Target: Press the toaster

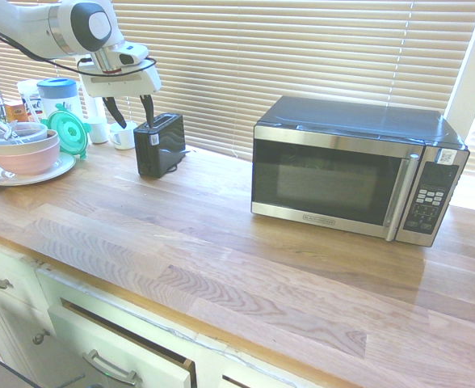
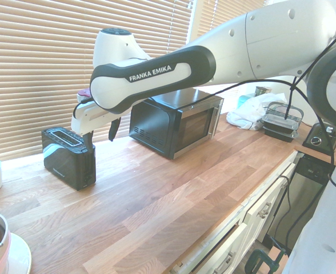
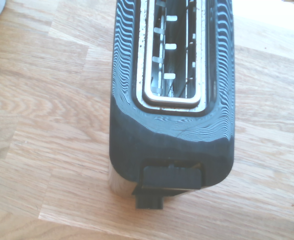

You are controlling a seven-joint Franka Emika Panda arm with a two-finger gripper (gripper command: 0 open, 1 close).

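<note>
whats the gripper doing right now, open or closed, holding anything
gripper: jaws open, holding nothing, just above the toaster.

Arm reaches out, fingers [image 1: 114, 112] spread, pointing steeply down.

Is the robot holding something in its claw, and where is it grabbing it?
Nothing. The gripper is open and empty, hanging just above the toaster with nothing between its fingers.
</note>
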